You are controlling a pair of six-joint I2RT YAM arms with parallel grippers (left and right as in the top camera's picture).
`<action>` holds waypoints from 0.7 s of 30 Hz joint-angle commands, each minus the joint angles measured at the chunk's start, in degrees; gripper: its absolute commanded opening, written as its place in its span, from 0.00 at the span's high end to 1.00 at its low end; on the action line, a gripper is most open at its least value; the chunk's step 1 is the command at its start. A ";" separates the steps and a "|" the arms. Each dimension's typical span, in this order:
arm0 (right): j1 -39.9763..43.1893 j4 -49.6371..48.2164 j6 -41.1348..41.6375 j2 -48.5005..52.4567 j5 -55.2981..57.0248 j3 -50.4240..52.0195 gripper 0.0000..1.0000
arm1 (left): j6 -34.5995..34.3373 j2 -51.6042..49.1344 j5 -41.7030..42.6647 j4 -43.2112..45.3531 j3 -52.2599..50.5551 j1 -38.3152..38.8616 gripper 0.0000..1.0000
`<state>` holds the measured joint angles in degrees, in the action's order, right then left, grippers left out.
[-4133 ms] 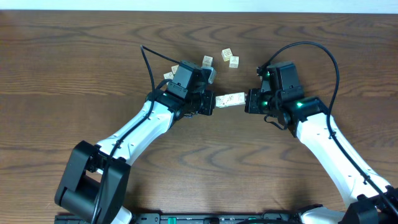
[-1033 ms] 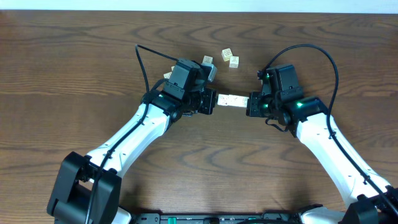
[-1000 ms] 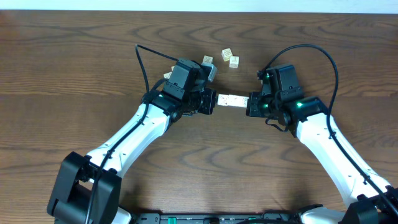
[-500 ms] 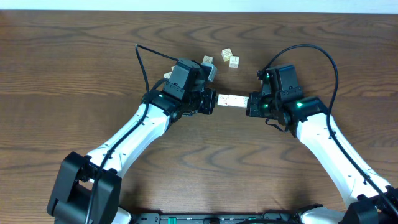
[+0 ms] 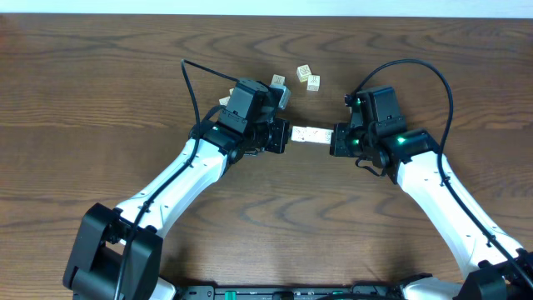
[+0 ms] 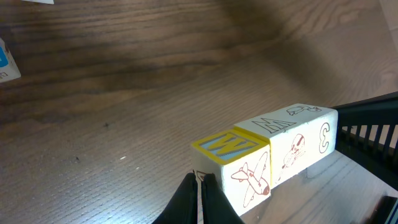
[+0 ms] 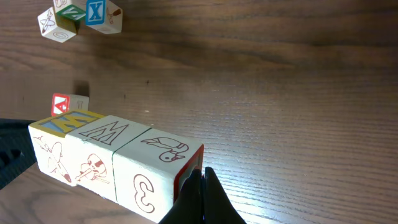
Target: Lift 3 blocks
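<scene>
Three cream blocks [image 5: 310, 133] form one straight row, clamped end to end between my two grippers. The row seems to hang well above the wood, casting a shadow beneath. My left gripper [image 5: 285, 136] is shut, and its closed fingertips [image 6: 198, 182] press the end of the yellow-topped W block [image 6: 233, 158]. My right gripper [image 5: 334, 138] is shut too, its tips [image 7: 202, 173] pushing the red-edged end of the block marked with a bird [image 7: 155, 168]. The middle block [image 7: 102, 149] is touched by neither gripper. Nothing sits between either pair of fingers.
Loose cubes lie on the table behind the arms: two [image 5: 308, 77] at the back centre, one [image 5: 276, 81] by the left wrist and two [image 5: 225, 101] further left. The right wrist view shows the blue X cube [image 7: 102, 12] and the red A cube [image 7: 62, 104].
Compared with four seconds ago, the left arm's elbow has swung left and the row has straightened. Nothing has moved over the last second.
</scene>
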<state>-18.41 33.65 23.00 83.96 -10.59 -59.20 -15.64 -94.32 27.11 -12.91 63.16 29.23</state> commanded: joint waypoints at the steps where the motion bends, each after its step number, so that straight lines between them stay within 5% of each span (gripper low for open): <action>1: -3.06 -1.33 -0.76 -0.13 -14.34 -1.77 0.99 | -0.07 1.22 10.82 1.11 3.52 3.30 0.93; 21: -3.06 -0.96 -0.79 -0.07 -13.68 -1.77 0.99 | -0.04 0.55 10.78 -0.31 3.50 3.30 0.93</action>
<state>-18.41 34.13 23.00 83.96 -10.61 -59.20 -15.64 -94.32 27.99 -14.22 63.18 29.23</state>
